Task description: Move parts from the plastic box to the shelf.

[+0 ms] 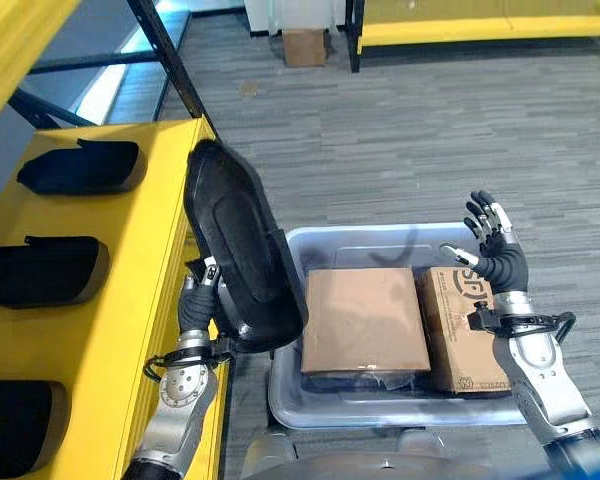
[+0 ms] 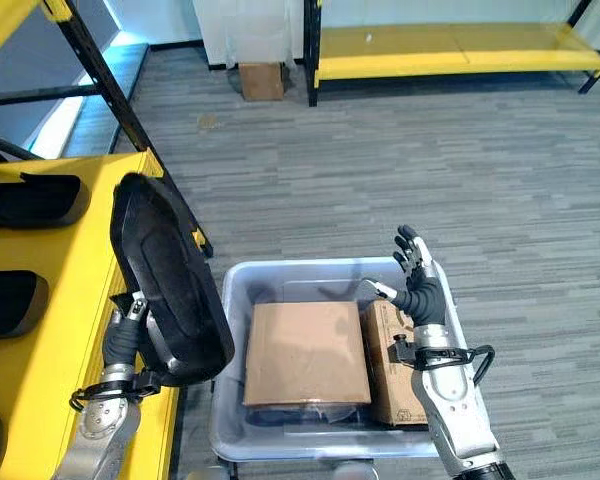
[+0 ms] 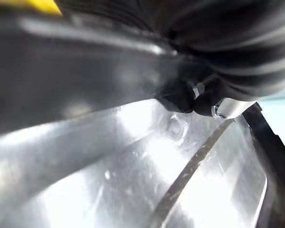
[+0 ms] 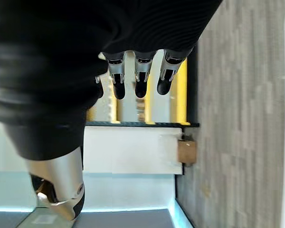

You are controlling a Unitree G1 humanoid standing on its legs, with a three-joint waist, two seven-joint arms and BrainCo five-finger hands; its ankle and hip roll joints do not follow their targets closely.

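A large black moulded part (image 1: 235, 260) stands upright in the air between the yellow shelf (image 1: 140, 250) and the clear plastic box (image 1: 360, 233). My left hand (image 1: 193, 305) grips its left edge, and the part's glossy surface (image 3: 109, 180) shows close up in the left wrist view. Two brown cardboard boxes (image 1: 365, 320) (image 1: 465, 335) lie in the plastic box. My right hand (image 1: 495, 255) hovers above the box's right side, open, its fingers (image 4: 140, 78) straight and touching nothing.
Three black parts (image 1: 80, 168) (image 1: 40, 272) (image 1: 15, 415) lie in a row on the yellow shelf. A black diagonal shelf post (image 1: 175, 60) rises behind the held part. Grey carpet stretches to a far yellow rack (image 2: 450, 40) and a small cardboard box (image 1: 303, 45).
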